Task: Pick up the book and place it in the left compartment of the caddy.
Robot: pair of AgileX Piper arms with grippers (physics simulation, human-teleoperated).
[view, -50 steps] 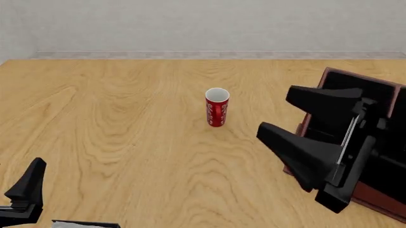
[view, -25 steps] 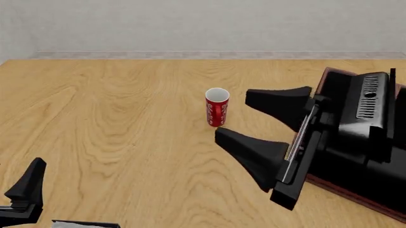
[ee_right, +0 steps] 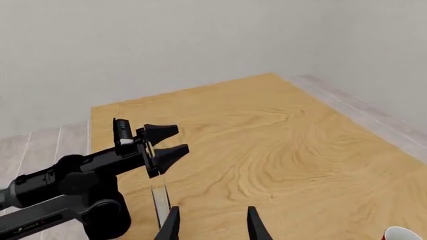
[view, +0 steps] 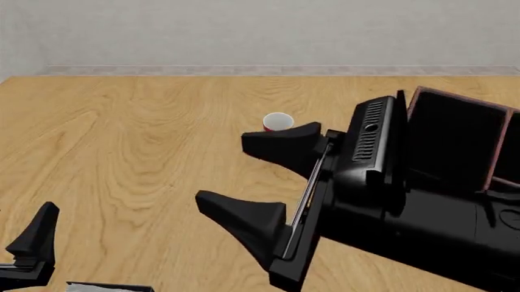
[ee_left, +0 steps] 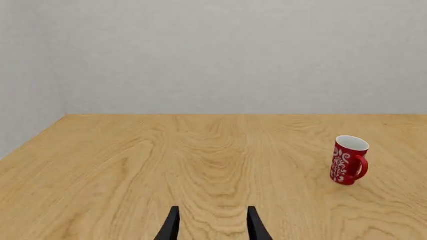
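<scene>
Jaws are spread wide on the right gripper [view: 256, 182] and nothing is held — it is swung leftward, away from the caddy [view: 455, 131]. Only a white-edged sliver, probably the book [view: 106, 286], is glimpsed beside the left gripper [ee_left: 212, 227], also parted and empty.

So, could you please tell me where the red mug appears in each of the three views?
Left wrist view: red mug fully visible, upright on the wooden table.
Front view: only its white rim and a sliver of red show, behind the right gripper.
Right wrist view: just its rim, at the frame's edge.
Shared landmark: the table.
</scene>
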